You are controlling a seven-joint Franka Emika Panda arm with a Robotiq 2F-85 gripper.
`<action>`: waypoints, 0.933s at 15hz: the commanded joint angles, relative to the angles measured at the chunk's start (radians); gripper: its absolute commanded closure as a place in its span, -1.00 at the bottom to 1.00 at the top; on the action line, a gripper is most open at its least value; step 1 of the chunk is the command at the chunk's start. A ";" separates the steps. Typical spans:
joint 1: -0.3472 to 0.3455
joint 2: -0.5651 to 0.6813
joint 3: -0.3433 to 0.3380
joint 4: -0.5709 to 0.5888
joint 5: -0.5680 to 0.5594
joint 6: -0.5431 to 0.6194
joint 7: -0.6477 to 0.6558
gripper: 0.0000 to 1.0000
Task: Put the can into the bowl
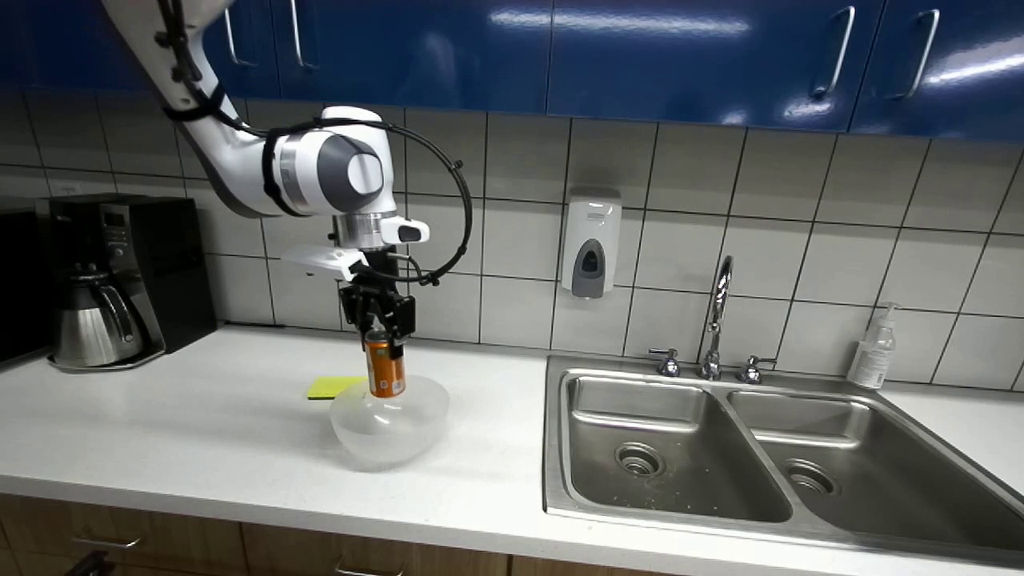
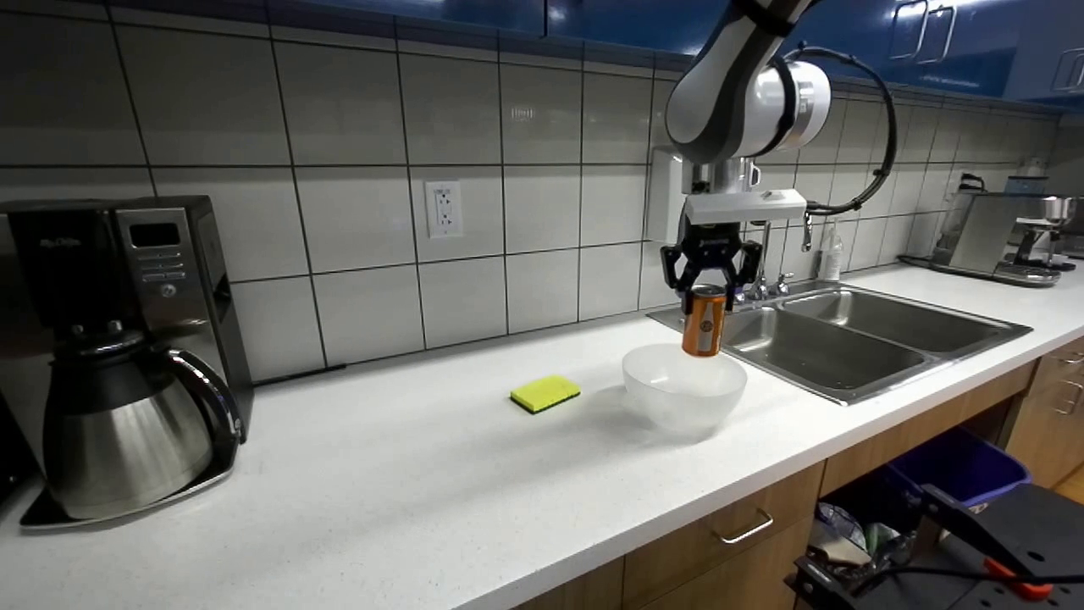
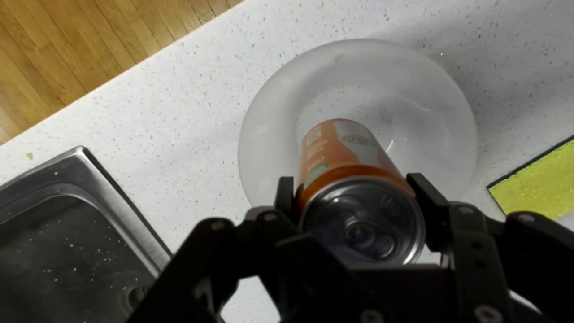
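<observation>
The orange can (image 1: pixel 386 374) with a silvery top hangs nearly upright in my gripper (image 1: pixel 382 342). My gripper (image 2: pixel 707 298) is shut on the sides of the can (image 2: pixel 704 326) near its top. The translucent whitish bowl (image 1: pixel 392 438) stands on the counter directly below. In the wrist view the fingers (image 3: pixel 352 188) press both sides of the can (image 3: pixel 343 150), and its lower end lies over the inside of the bowl (image 3: pixel 358 72). In an exterior view the can's bottom is about level with the rim of the bowl (image 2: pixel 677 402). I cannot tell exactly how far it is above the bowl's floor.
A flat yellow sponge (image 2: pixel 544 393) lies beside the bowl on the white counter (image 2: pixel 381 474). A steel double sink (image 1: pixel 672 448) with a faucet (image 1: pixel 716 320) is on the other side. A coffee maker (image 2: pixel 127 364) stands further along the counter by the tiled wall.
</observation>
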 commanded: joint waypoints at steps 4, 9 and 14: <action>0.055 0.244 -0.027 0.179 -0.012 0.077 0.060 0.22; 0.107 0.360 -0.055 0.230 0.004 0.103 0.087 0.22; 0.140 0.401 -0.080 0.252 0.005 0.104 0.095 -0.81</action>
